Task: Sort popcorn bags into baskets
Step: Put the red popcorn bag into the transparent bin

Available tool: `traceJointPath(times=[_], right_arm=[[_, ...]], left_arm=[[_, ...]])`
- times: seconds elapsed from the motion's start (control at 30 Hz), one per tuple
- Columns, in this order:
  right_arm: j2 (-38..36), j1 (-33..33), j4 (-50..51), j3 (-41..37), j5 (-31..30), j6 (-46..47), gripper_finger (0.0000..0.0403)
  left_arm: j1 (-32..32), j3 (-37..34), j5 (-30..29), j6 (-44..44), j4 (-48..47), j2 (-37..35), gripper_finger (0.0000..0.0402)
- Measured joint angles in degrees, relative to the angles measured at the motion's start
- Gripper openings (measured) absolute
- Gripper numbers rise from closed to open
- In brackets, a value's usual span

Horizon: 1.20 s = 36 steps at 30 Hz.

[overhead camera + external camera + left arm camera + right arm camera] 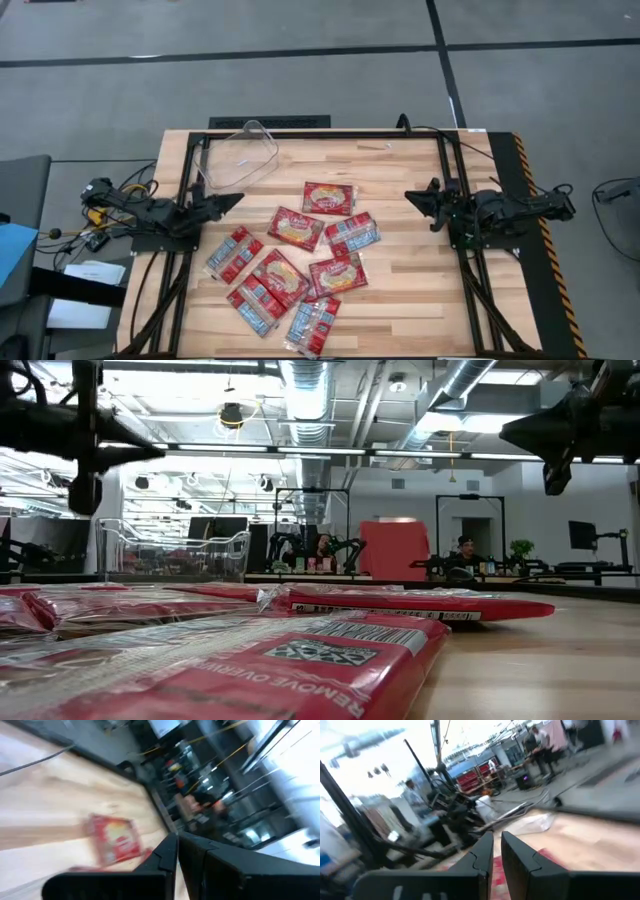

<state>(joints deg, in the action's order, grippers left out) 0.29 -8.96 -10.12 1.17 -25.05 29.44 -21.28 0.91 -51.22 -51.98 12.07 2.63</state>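
Several red popcorn bags (295, 227) lie flat on the middle of the wooden table, some overlapping; the low view shows them close up (420, 603). The clear plastic bin (245, 155) stands near the far left corner with nothing in it, and it shows in the low view too (175, 550). My left gripper (237, 199) hovers shut at the table's left side, between the bin and the bags, pointing right. One bag (114, 840) shows beyond its fingers. My right gripper (410, 195) hovers slightly open at the right side, pointing left toward the bags.
Black rails (447, 180) run along the table's left, right and far sides. A yellow-black striped strip (535, 215) marks the right edge. Bare wood (400, 300) lies right of the bags and along the far side. People and equipment show in the room behind.
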Motion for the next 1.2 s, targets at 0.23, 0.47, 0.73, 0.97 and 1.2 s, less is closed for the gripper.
traceJointPath(times=[0.23,0.47,0.73,0.97,1.2], right_arm=[[0.01,0.65,-7.11,0.11,-0.74,2.30,0.0086],[1.45,2.06,-7.45,6.68,-0.57,-6.17,0.0182],[17.30,3.73,10.61,25.52,-0.77,-18.51,0.0238],[37.93,6.51,29.31,40.04,1.27,-18.81,0.0223],[54.93,11.02,28.72,41.86,8.68,-12.78,0.0224]], left_arm=[[0.00,1.22,6.19,14.31,25.08,3.07,0.0128],[0.00,16.27,13.72,15.72,25.62,20.23,0.0238],[0.58,41.52,14.75,14.94,-10.01,40.07,0.0248],[2.73,59.22,27.49,-6.28,-53.00,52.97,0.0229],[3.97,55.45,31.75,-13.80,-57.90,61.51,0.0235]])
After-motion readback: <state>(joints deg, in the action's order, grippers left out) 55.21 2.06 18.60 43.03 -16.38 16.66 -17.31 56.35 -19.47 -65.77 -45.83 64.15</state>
